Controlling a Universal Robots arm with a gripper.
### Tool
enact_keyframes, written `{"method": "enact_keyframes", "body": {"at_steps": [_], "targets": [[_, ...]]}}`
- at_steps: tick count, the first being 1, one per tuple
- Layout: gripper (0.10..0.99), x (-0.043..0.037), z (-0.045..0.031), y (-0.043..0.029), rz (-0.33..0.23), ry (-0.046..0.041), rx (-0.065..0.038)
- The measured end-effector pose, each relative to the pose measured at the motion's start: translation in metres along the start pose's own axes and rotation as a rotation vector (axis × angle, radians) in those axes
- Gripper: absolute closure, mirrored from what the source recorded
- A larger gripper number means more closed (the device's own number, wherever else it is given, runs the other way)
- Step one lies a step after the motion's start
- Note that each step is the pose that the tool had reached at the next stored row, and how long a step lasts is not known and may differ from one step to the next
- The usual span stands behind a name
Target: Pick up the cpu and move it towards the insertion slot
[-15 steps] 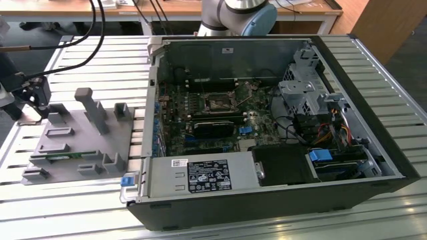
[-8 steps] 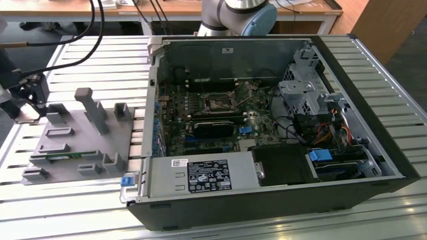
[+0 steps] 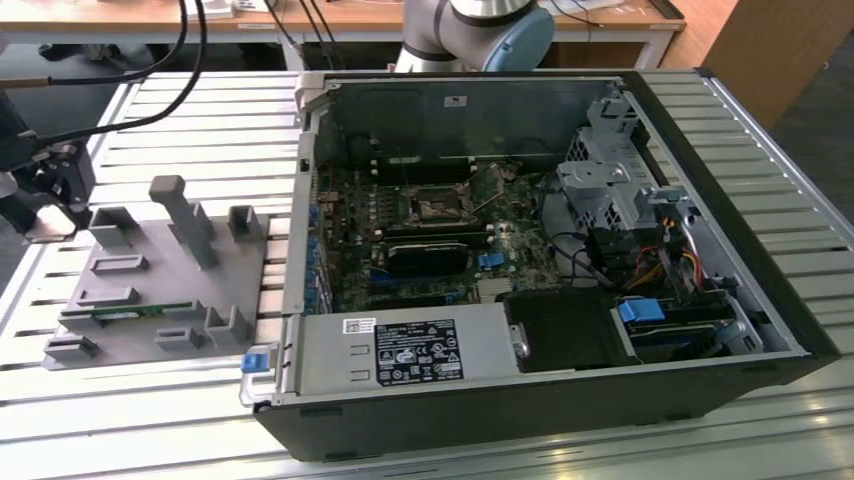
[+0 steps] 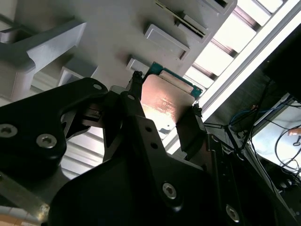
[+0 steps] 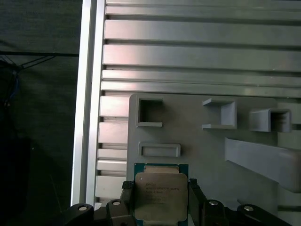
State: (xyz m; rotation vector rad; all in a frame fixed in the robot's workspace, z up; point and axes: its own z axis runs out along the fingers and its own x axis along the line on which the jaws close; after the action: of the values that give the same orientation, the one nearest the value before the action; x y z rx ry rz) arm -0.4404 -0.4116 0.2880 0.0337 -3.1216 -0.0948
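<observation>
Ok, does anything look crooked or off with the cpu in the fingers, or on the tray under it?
Nothing stands out. The cpu sits square between the fingers, its edges parallel to them, over the tray. In both wrist views its metal top looks flat, with printed lettering on it, and nothing lies loose on the tray.

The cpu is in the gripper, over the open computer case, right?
No. The cpu is in the gripper, but over the grey tray instead; the first wrist view shows it.
</observation>
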Motion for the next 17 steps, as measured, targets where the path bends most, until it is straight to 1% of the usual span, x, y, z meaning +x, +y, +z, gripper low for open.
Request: {"method": "enact_keyframes", "body": {"at_steps": [5,17], "targets": [[0.545,0.0001,-0.0049,0.0003,0.000,-0.0001,0.000],[0.545,0.0003,-0.0194,0.0012,0.000,-0.0001,0.000]]}}
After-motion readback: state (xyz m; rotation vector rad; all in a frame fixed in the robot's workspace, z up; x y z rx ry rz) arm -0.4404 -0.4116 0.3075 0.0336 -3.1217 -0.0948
